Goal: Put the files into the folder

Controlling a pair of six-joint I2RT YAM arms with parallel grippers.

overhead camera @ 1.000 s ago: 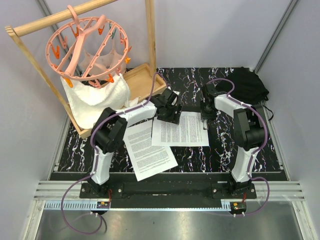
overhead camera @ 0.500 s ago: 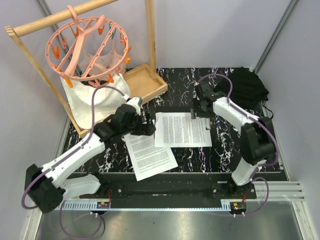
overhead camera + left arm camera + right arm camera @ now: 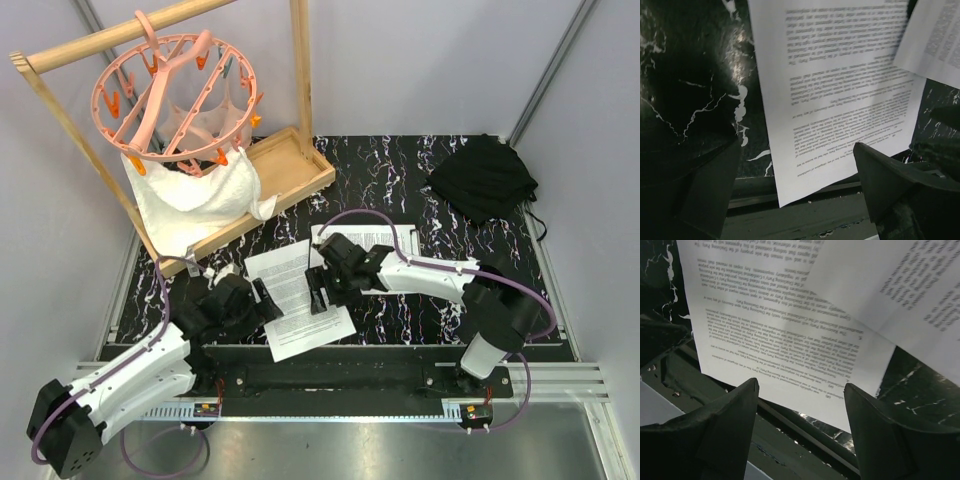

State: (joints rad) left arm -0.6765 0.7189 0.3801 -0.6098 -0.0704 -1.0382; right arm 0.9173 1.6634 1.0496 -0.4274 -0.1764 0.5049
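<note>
Your stock at this moment:

1. Files, two printed sheets, both flat on the black marbled table (image 3: pixel 440 300). The front sheet (image 3: pixel 300 315) lies askew at centre-left, its near corner hanging past the table's near edge. The rear sheet (image 3: pixel 890 280) lies just behind it, one corner overlapping the front sheet, partly hidden under your right arm.

2. Left gripper (image 3: pixel 796 144): spread wide and holding nothing, low over the near left edge of the front sheet, one finger (image 3: pixel 705 190) out over bare table.

3. Right gripper (image 3: pixel 801 384): also spread wide and holding nothing, above the near right part of the front sheet, the arm reaching in across the table from the right.

4. Wooden tray (image 3: pixel 300 165), far left, forming the foot of a wooden rack (image 3: pixel 300 60). In it: the lower end of a white cloth (image 3: pixel 190 195), which hangs from a pink peg hanger (image 3: pixel 180 90).

5. Black fabric bundle (image 3: pixel 483 178), far right corner, well apart from the sheets.
</note>
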